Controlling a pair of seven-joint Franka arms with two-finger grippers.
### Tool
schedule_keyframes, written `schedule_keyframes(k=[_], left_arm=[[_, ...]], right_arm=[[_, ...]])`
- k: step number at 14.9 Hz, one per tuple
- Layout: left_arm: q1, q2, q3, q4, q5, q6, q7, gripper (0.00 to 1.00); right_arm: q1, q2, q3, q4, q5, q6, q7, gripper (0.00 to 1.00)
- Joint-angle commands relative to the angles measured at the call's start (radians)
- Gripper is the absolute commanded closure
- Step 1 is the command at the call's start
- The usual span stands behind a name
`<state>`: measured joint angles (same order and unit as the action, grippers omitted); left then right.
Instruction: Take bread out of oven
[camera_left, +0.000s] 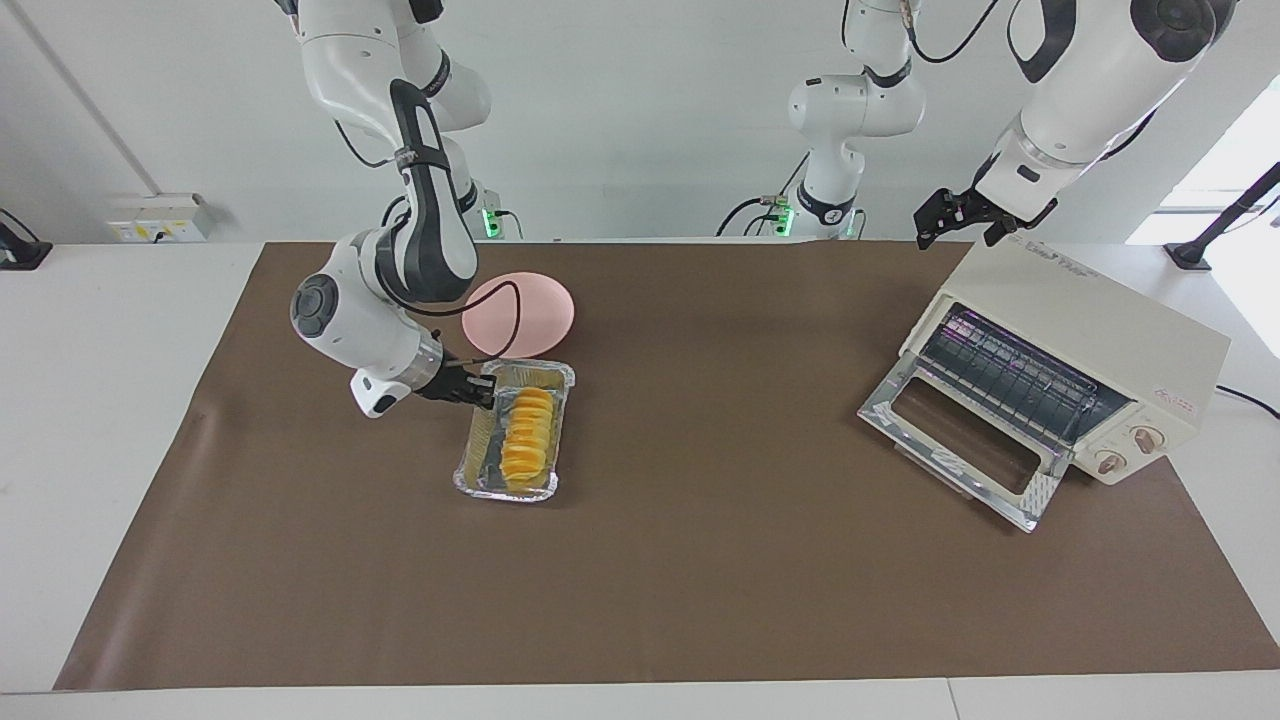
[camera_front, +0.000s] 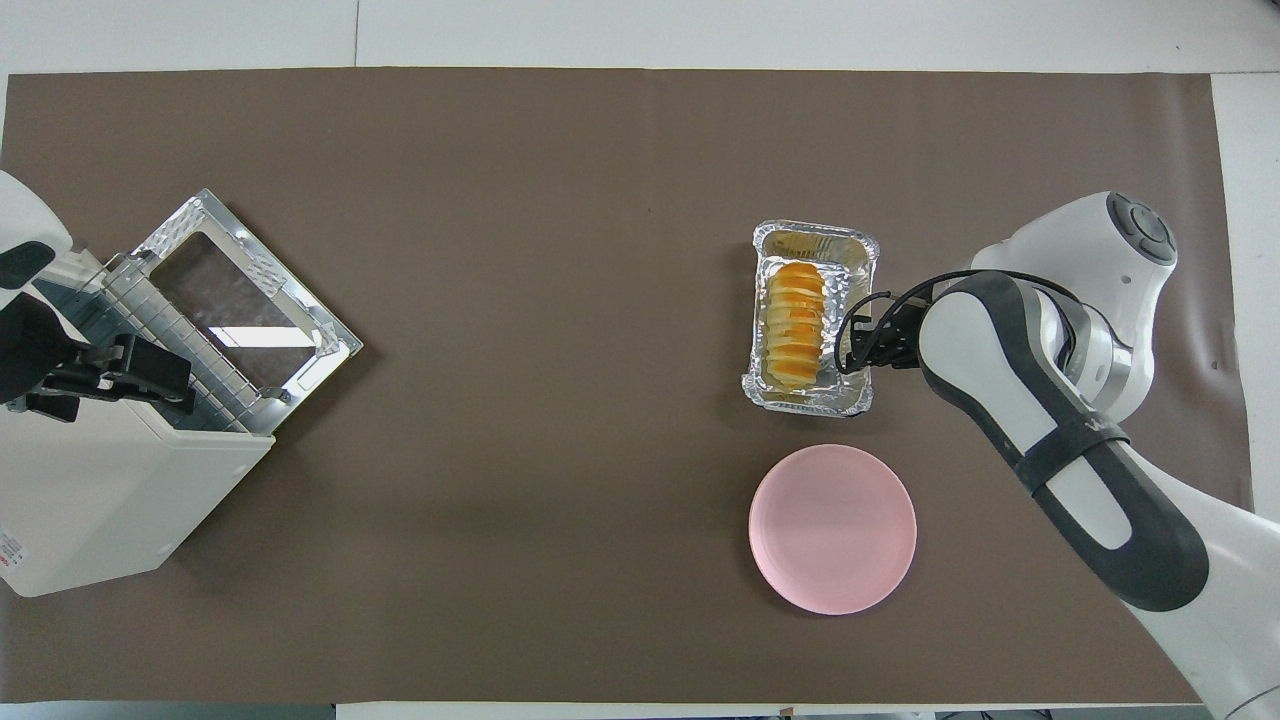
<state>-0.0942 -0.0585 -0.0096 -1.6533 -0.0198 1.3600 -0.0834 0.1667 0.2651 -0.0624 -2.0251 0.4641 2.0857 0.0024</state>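
Observation:
The bread (camera_left: 527, 435) is a golden ridged loaf lying in a crinkled silver foil tray (camera_left: 510, 493) on the brown mat, outside the oven. It also shows in the overhead view (camera_front: 795, 325), in the tray (camera_front: 810, 403). My right gripper (camera_left: 485, 392) (camera_front: 858, 345) is shut on the tray's long rim on the side toward the right arm's end. The cream-white oven (camera_left: 1100, 330) (camera_front: 100, 500) stands at the left arm's end with its glass door (camera_left: 960, 440) dropped open and its wire rack bare. My left gripper (camera_left: 955, 225) (camera_front: 150, 375) waits open above the oven's top.
A pink round plate (camera_left: 530, 310) (camera_front: 832, 528) lies on the mat just nearer to the robots than the tray. The brown mat (camera_left: 700, 580) covers most of the table between the tray and the oven.

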Motion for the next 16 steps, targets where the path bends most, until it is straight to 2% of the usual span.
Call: schedule_keyframes(k=[1, 2, 3, 4, 8, 11, 16], left_arm=[[0.010, -0.021, -0.006, -0.019, 0.017, 0.017, 0.005, 0.00], [0.010, -0.021, -0.006, -0.020, 0.017, 0.017, 0.005, 0.00], [0.010, -0.021, -0.006, -0.019, 0.017, 0.017, 0.005, 0.00], [0.010, -0.021, -0.006, -0.019, 0.017, 0.017, 0.005, 0.00], [0.010, -0.021, -0.006, -0.019, 0.017, 0.017, 0.005, 0.00], [0.010, -0.021, -0.006, -0.019, 0.017, 0.017, 0.005, 0.00], [0.010, -0.021, -0.006, -0.019, 0.017, 0.017, 0.004, 0.00]], right_arm=[[-0.019, -0.027, 0.010, -0.035, -0.005, 0.013, -0.041, 1.00], [-0.021, -0.029, 0.010, -0.038, -0.011, 0.008, -0.042, 0.91], [-0.019, -0.029, 0.010, -0.035, -0.030, 0.005, -0.041, 0.52], [-0.018, -0.029, 0.010, -0.034, -0.053, 0.005, -0.036, 0.01], [0.003, -0.059, 0.010, 0.017, -0.099, -0.006, -0.009, 0.00], [0.062, -0.055, 0.010, 0.068, -0.104, -0.013, 0.100, 0.00], [0.108, -0.046, 0.013, 0.046, -0.128, 0.074, 0.157, 0.00]])
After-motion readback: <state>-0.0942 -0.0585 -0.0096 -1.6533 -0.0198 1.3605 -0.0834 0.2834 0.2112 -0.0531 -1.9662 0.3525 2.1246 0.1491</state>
